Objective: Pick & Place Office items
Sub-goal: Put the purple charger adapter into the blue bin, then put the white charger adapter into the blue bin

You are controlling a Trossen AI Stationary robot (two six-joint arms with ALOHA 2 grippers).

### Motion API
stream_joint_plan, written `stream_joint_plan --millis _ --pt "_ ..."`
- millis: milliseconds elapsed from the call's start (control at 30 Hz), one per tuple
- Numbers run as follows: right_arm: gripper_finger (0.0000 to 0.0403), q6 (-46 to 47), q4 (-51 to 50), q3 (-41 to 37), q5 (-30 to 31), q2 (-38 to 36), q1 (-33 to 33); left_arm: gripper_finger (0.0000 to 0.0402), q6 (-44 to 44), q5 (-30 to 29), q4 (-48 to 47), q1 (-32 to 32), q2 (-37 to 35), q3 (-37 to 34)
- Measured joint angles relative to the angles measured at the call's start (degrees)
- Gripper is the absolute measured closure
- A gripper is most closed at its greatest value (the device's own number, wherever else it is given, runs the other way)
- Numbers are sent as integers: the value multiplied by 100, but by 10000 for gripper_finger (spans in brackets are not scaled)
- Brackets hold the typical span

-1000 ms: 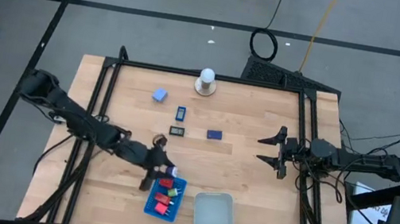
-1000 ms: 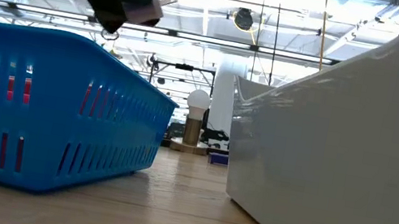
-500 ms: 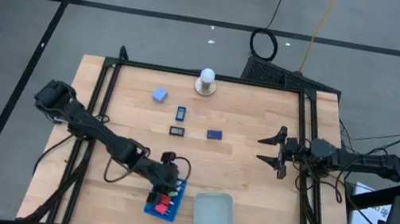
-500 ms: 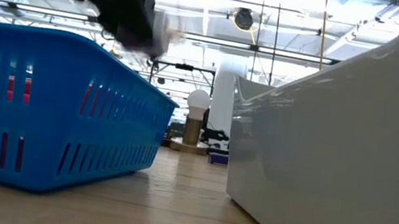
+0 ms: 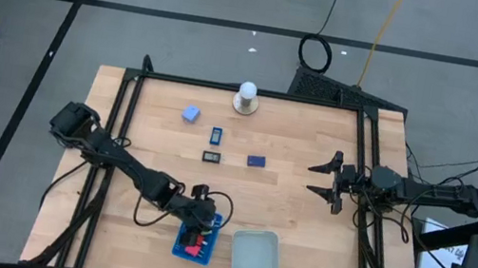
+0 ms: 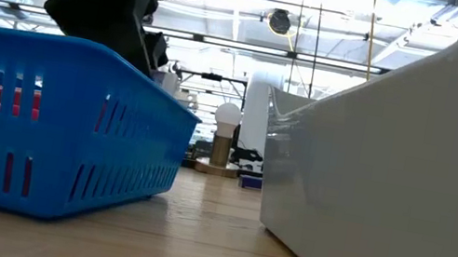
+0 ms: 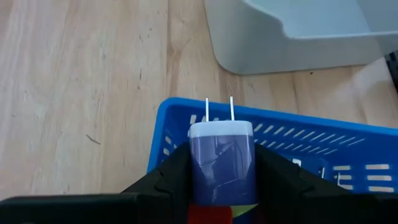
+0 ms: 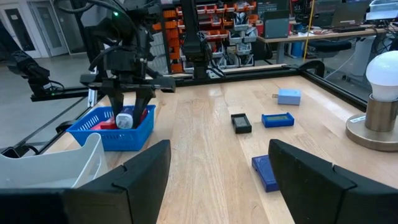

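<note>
I swung the left gripper (image 5: 195,234), clenched on a purple plug adapter (image 7: 222,160), over the blue basket (image 5: 207,249) for release; right gripper (image 5: 320,179) idled open.

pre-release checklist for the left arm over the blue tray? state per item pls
1. Left end effector shut on the plug adapter: ok.
2. Adapter above the blue tray, inside its rim: ok.
3. Red pieces already in the tray; free spot under the adapter: cannot tell.
4. Clear tray beside the blue one, out of the drop path: ok.
5. Right end effector open, parked at the table's right edge, away from the drop: ok.
</note>
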Motion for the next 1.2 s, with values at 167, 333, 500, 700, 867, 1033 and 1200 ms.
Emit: stream_joint_plan --millis 167,333,500,700,867,1033,1200 --pt "140 0 0 0 0 1 -1 259 -134 6 -76 -1 0 0" --pt "140 1 0 0 0 0 -1 253 -348 8 -143 10 0 0" --pt "140 1 0 0 0 1 0 227 -445 5 -142 10 0 0" --pt "140 -1 -1 0 0 1 0 194 -643 -50 -148 27 0 0" --pt "140 0 0 0 0 0 -2 171 -648 -144 -144 27 0 0" --pt "140 -1 -2 0 -1 0 -2 158 -559 -147 -139 33 -9 -1" --pt "140 0 -1 0 -1 0 -1 156 -526 -119 -172 67 -266 -2"
